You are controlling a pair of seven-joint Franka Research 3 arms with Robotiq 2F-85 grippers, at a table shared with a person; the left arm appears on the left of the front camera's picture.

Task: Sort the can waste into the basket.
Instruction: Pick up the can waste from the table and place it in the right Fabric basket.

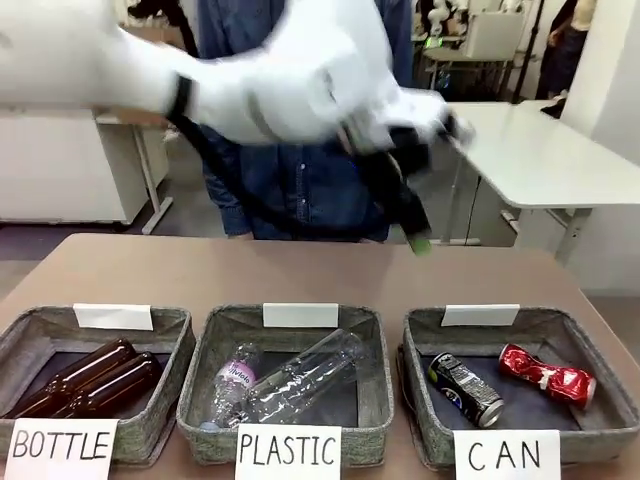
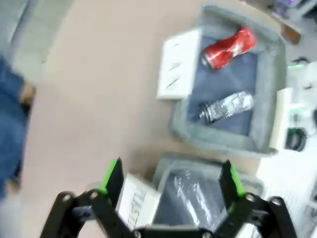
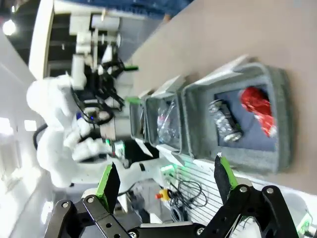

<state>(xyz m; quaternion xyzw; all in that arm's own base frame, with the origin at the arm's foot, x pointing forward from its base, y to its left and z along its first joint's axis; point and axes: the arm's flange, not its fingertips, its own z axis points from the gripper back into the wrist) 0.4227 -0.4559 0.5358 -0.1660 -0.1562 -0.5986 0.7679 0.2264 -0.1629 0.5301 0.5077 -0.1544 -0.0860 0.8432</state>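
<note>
Both cans lie in the basket (image 1: 425,420) signed "CAN".
Red can (image 1: 546,376) right of black can (image 1: 465,389); left gripper (image 2: 171,179) and right gripper (image 3: 165,179) fingers spread, empty.

You're looking at a robotics lab or test room: a brown tabletop (image 1: 300,270) carries three grey fabric baskets with hand-lettered white signs (image 1: 288,452), plain white work tables (image 1: 540,150) stand behind, and loose cables (image 3: 190,191) trail beside the white robot base (image 3: 59,148).

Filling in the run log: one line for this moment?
black can, red can: in CAN basket | left hand: open, empty | right hand: open, empty
</note>
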